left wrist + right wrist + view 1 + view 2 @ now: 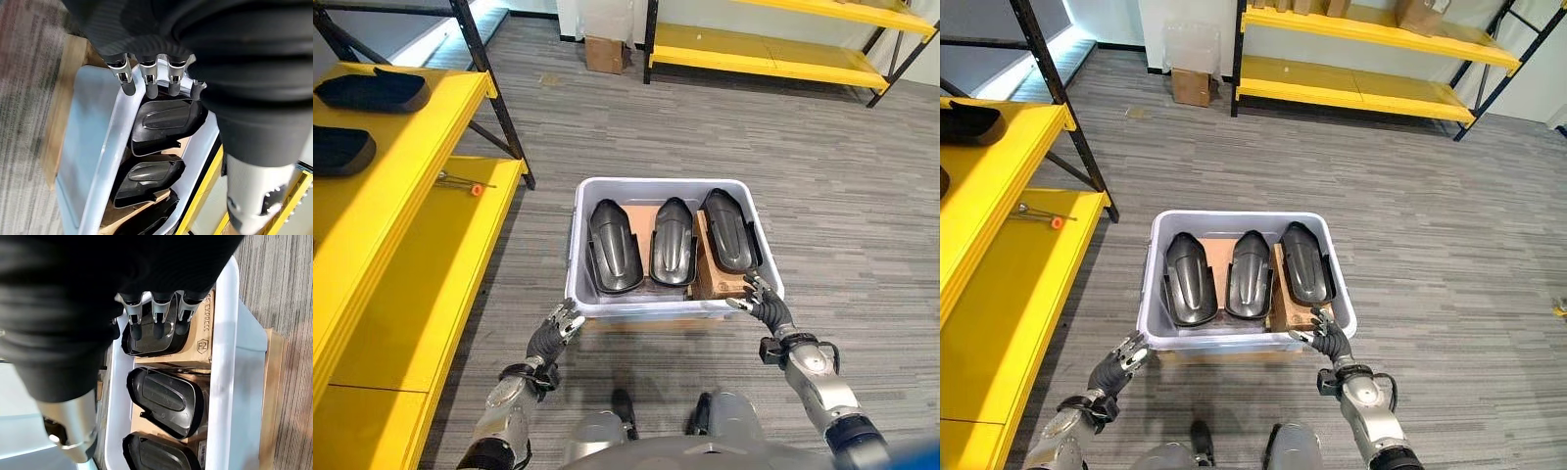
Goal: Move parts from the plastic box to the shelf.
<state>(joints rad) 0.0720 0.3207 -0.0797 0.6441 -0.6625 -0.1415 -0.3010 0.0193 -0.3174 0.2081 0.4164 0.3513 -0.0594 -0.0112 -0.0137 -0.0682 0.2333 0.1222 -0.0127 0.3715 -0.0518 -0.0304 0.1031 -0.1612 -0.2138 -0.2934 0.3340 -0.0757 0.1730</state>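
Observation:
A pale grey plastic box (671, 309) stands on a cardboard box on the floor in front of me. Three black moulded parts lie side by side in it on cardboard: left (612, 245), middle (673, 240), right (729, 230). My left hand (553, 333) is at the box's near left corner, fingers relaxed and pointing at the rim (110, 161), holding nothing. My right hand (766, 304) hovers at the near right corner, open, its fingers (156, 318) above the right part and the cardboard. The yellow shelf (411, 196) runs along my left.
Two more black parts (372, 90) (337, 152) lie on the upper level of the left shelf. A small tool with an orange tip (465, 183) rests on its lower level. A second yellow rack (764, 54) and a cardboard box (604, 54) stand at the back.

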